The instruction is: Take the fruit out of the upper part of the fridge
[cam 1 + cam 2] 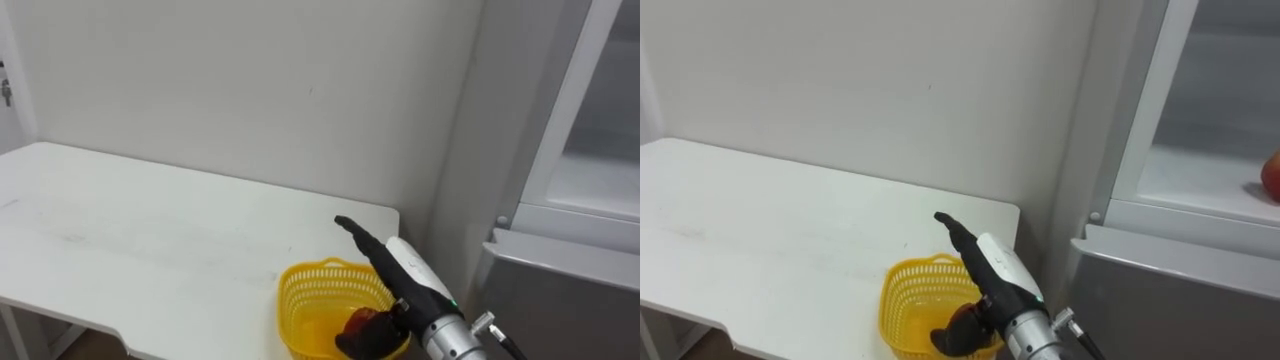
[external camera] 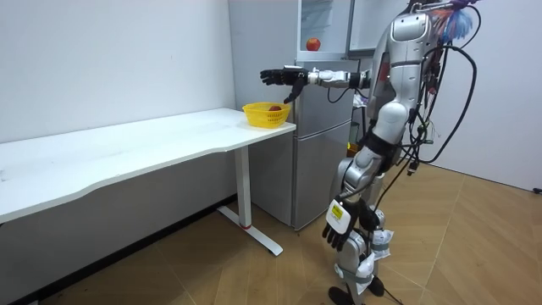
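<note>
A red apple [image 1: 1272, 177] lies on a shelf of the open upper fridge compartment [image 2: 326, 25], to my right. My right hand [image 1: 358, 233] reaches out over the yellow basket [image 1: 318, 290] at the table's right end, its fingers straight and spread, holding nothing. The basket holds a red fruit [image 2: 273, 108], partly hidden under the thumb in the eye views. My left hand [image 2: 337, 227] hangs relaxed beside my thigh. I stand in front of the fridge, turned toward the table.
The long white table [image 1: 150, 230] stands against the wall. The grey lower fridge door [image 1: 560, 300] stands just right of the table's end. Wooden floor lies open behind me.
</note>
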Motion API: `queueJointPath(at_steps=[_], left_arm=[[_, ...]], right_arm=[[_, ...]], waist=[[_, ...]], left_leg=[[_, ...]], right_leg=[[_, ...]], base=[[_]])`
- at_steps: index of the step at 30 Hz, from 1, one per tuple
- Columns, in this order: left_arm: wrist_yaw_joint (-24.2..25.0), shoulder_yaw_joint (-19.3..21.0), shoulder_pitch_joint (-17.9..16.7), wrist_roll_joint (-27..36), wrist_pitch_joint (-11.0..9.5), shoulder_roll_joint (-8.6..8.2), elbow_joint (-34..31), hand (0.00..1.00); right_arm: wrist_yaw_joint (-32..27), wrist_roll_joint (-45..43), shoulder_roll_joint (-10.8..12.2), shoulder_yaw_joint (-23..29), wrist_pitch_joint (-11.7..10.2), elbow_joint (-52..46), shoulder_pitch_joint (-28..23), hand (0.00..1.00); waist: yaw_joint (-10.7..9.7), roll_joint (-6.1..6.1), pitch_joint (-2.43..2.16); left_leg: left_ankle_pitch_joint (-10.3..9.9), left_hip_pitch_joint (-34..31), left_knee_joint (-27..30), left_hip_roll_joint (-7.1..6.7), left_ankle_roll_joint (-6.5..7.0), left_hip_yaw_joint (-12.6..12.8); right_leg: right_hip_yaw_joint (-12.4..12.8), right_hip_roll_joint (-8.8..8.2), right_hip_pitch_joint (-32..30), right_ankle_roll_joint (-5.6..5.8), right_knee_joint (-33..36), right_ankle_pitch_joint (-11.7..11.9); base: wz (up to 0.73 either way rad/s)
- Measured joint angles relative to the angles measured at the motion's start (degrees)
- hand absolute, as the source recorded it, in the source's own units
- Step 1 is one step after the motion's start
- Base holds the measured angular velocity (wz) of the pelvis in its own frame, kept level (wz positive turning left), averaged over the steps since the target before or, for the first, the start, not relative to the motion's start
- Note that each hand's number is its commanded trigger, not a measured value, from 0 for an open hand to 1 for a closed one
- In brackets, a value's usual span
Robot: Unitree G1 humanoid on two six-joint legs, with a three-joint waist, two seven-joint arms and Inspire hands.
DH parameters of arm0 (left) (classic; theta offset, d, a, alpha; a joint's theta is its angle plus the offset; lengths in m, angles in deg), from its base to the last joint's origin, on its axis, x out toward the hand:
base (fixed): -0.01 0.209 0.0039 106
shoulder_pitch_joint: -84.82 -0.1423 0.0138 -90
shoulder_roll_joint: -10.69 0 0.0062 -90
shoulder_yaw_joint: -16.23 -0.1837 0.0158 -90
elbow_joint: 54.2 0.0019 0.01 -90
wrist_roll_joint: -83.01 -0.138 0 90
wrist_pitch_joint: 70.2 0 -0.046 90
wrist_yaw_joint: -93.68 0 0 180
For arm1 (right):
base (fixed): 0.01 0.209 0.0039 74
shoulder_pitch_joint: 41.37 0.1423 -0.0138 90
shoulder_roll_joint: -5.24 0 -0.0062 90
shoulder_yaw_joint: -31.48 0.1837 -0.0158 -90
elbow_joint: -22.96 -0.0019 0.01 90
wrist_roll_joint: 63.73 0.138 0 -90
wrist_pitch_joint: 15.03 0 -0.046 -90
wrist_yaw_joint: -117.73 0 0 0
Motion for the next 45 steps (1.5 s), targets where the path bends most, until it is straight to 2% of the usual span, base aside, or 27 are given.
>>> queueJointPath(at_steps=[7,10,14,15,19,22,26,28,30,31,35,41,45], left_arm=[[0.11,0.8,0.07,-0.14,0.03,-0.03,-0.24,0.0],[0.06,0.78,0.12,-0.11,0.03,-0.09,-0.34,0.0],[-0.21,0.14,0.06,0.0,-0.02,-0.14,-0.27,0.0],[-0.22,0.16,0.09,0.0,-0.06,-0.1,-0.27,0.0],[-0.26,0.24,0.18,-0.08,-0.53,-0.18,-0.28,0.0],[-0.98,0.19,0.17,-0.15,-0.95,-0.38,-0.29,0.0],[-1.98,0.17,-0.95,0.07,-1.48,-0.7,-0.03,0.0],[-2.76,0.22,-1.43,0.14,-1.6,-0.71,0.69,0.0],[-3.46,0.29,-1.82,0.05,-2.1,-0.87,1.93,0.0],[-3.47,0.3,-1.87,0.05,-2.32,-0.88,2.1,0.0],[-3.74,0.45,-1.88,0.05,-3.69,-0.98,2.32,0.0],[-5.4,0.42,-1.85,0.03,-4.06,-1.68,2.88,0.0],[-6.26,0.46,-1.63,0.03,-4.36,-1.68,2.9,0.0]], right_arm=[[0.01,4.8,0.23,0.43,0.0,-3.26,-0.04,0.0],[-0.09,6.67,0.24,0.8,-0.27,-4.4,-0.04,0.0],[-0.52,7.13,0.26,0.82,-0.27,-6.35,-0.12,0.0],[-0.53,7.41,0.24,1.0,-0.29,-8.16,-0.45,0.0],[-1.02,8.64,0.16,3.84,-1.81,-14.58,-4.71,0.0],[-0.85,9.09,0.19,4.42,-2.78,-17.73,-7.08,0.0],[-0.94,8.91,0.22,5.53,-3.17,-23.17,-11.16,0.0],[-1.27,9.8,0.21,7.39,-3.88,-25.79,-13.59,0.0],[-2.32,9.93,0.24,9.8,-4.63,-27.92,-14.92,0.0],[-2.69,9.68,0.27,10.53,-4.69,-28.57,-15.08,0.0],[-7.62,8.49,0.31,15.13,-7.38,-31.64,-16.3,0.0],[-12.69,5.28,0.33,17.23,-9.02,-33.69,-18.26,0.0],[-16.22,5.59,0.32,18.48,-9.87,-36.06,-19.19,0.0]], waist=[[-0.34,-0.1,0.0],[-0.63,0.18,-0.17],[-1.76,1.05,-0.41],[-2.8,1.24,-0.28],[-3.51,1.63,-0.34],[-4.92,1.82,-0.41],[-6.15,2.67,-0.98],[-6.85,3.05,-0.94],[-8.4,3.5,-0.77],[-8.76,3.57,-0.77],[-9.9,4.0,-0.8],[-12.3,3.71,-1.06],[-12.51,3.31,-1.05]], left_leg=[[0.0,-0.17,0.01,-0.06,0.03,0.2],[0.02,-0.09,0.17,-0.05,0.06,0.31],[0.02,-0.04,0.08,0.3,0.06,1.73],[0.02,-0.06,0.09,0.34,0.05,1.95],[-0.02,-0.04,-0.22,0.6,0.08,3.14],[-0.06,-0.21,-0.33,0.72,0.11,3.29],[-0.04,0.1,-0.82,0.87,0.13,4.9],[-0.03,0.44,-0.79,0.88,0.14,5.04],[-0.03,0.61,-0.95,0.88,0.15,5.31],[-0.03,0.53,-1.13,0.88,0.15,5.52],[-0.01,0.4,-1.8,0.96,0.18,6.5],[0.03,0.42,-1.85,0.96,0.24,7.44],[0.03,0.79,-1.96,1.13,0.24,8.12]], right_leg=[[0.03,-0.07,-0.1,0.06,-0.05,-0.04],[0.11,-0.04,-0.11,0.06,0.0,-0.03],[1.55,0.13,-0.91,0.04,0.73,-0.01],[1.7,0.13,-1.04,0.04,0.95,-0.01],[2.99,0.34,-1.45,-0.07,1.1,0.06],[3.84,0.52,-1.94,-0.2,1.22,0.14],[5.41,0.77,-2.57,-0.18,1.08,0.19],[5.72,0.84,-2.41,-0.12,1.26,0.27],[6.13,0.84,-2.51,-0.11,1.48,0.26],[6.23,0.84,-2.65,-0.1,1.49,0.25],[7.48,1.01,-3.69,-0.09,1.89,0.25],[7.91,0.98,-4.16,-0.06,2.0,0.25],[8.78,1.22,-4.15,-0.07,2.04,0.25]], base=[[0.0],[-0.01],[-0.14],[-0.11],[-0.14],[-0.1],[-0.16],[-0.1],[-0.1],[-0.08],[-0.16],[-0.07],[-0.09]])
